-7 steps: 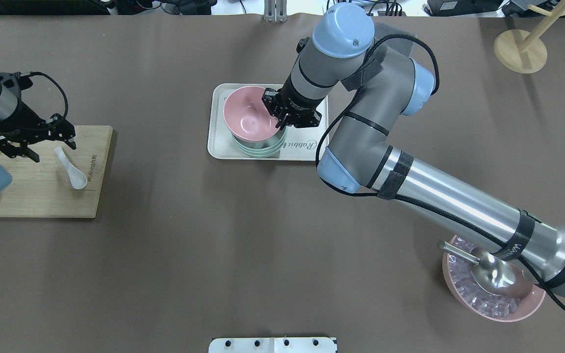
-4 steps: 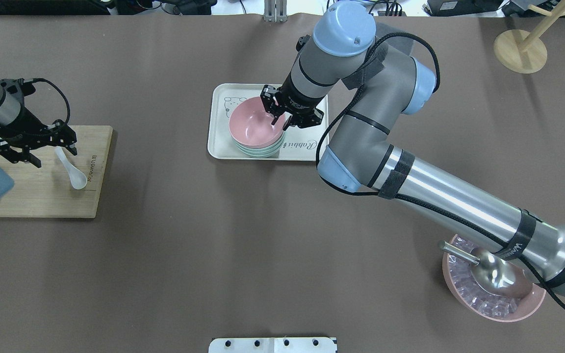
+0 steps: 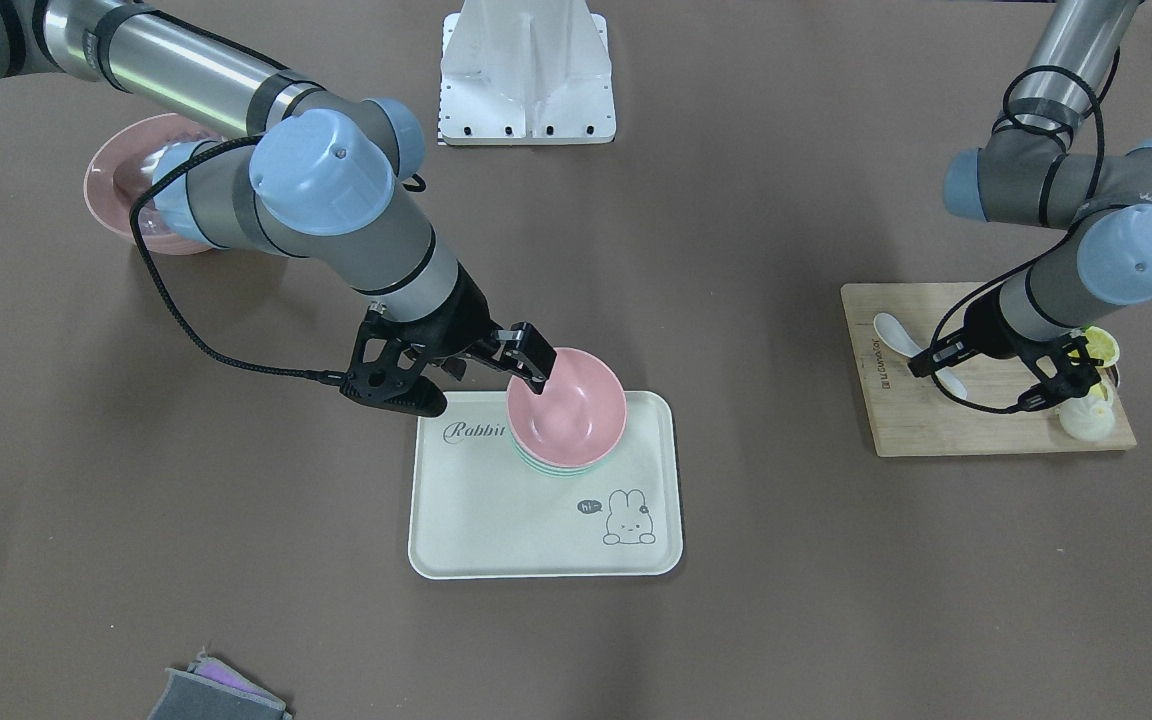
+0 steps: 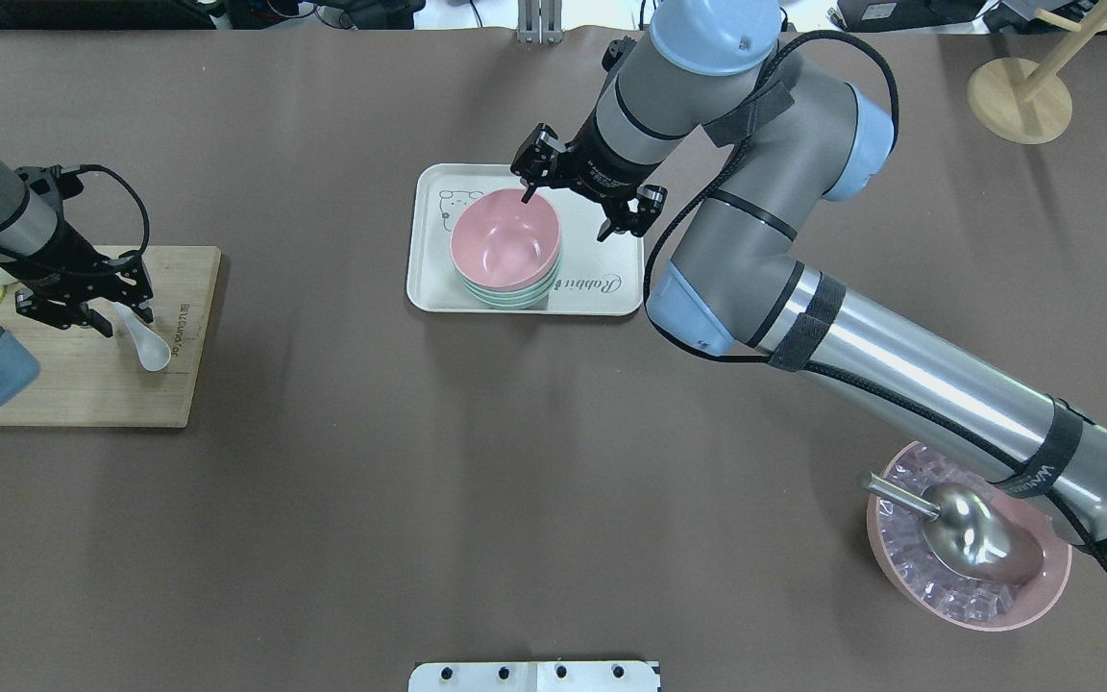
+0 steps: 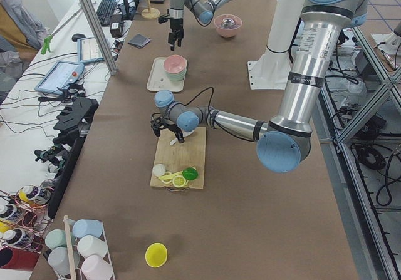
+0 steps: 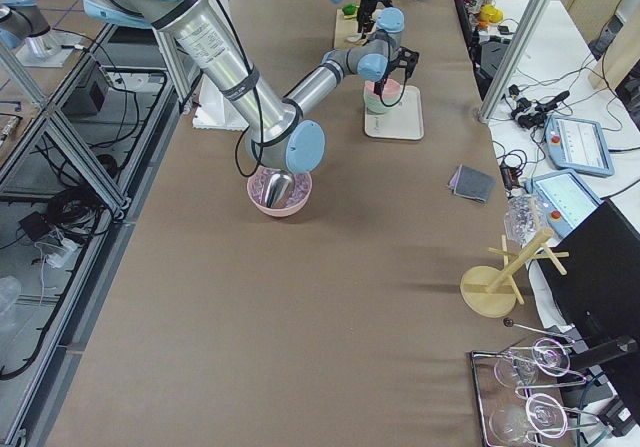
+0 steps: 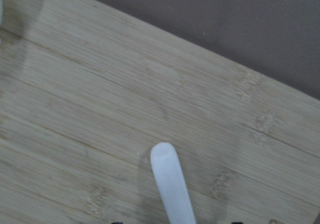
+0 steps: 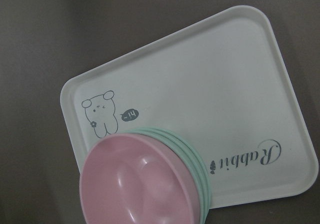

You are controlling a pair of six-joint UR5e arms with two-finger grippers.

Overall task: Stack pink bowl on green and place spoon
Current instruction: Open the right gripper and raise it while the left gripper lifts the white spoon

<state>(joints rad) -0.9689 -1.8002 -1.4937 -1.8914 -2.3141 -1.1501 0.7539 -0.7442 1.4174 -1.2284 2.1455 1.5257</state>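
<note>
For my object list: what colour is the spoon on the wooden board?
White. The spoon shows best in the overhead exterior view.

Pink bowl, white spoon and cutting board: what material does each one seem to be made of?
Pink bowl: probably plastic or melamine; even colour, soft matte sheen.
White spoon: ceramic or plastic, cannot tell; smooth, slightly glossy.
Cutting board: bamboo, apparently; pale strips with fine grain and darker node marks, matte.

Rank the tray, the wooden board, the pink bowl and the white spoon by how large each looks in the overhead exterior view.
1. wooden board, largest, although part of it is covered
2. tray, a little smaller than the board
3. pink bowl
4. white spoon, clearly the smallest
</note>
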